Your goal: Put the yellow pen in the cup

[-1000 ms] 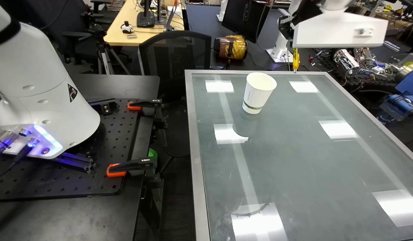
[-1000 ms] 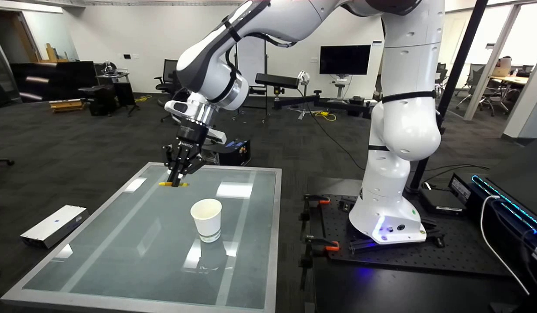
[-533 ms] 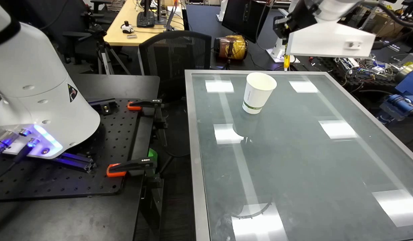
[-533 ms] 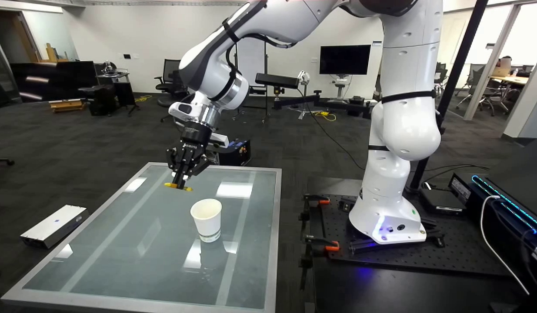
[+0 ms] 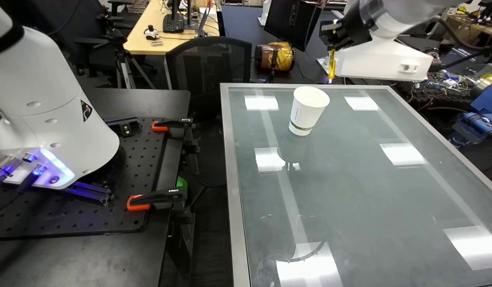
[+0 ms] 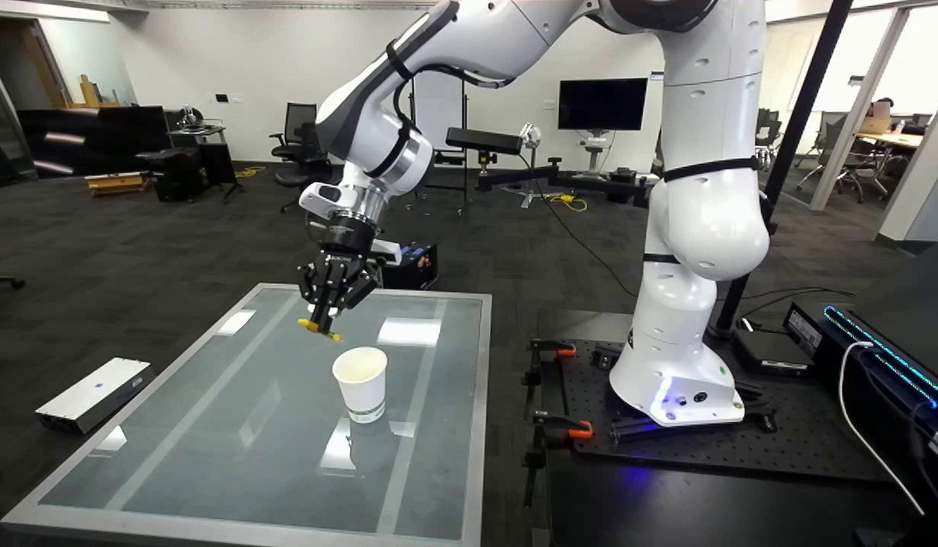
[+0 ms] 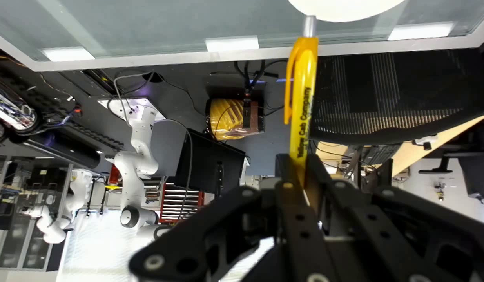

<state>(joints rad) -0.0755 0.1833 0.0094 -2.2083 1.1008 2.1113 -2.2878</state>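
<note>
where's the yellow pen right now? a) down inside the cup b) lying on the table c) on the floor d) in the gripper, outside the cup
d, since the wrist view shows the yellow pen clamped in the gripper, and an exterior view shows it outside the cup.

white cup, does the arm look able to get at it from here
Probably yes: the claw, gripping the yellow pen, hangs near the upright, open-topped cup, and nothing visible stands between them.

The yellow pen moved nearer the cup.
</note>
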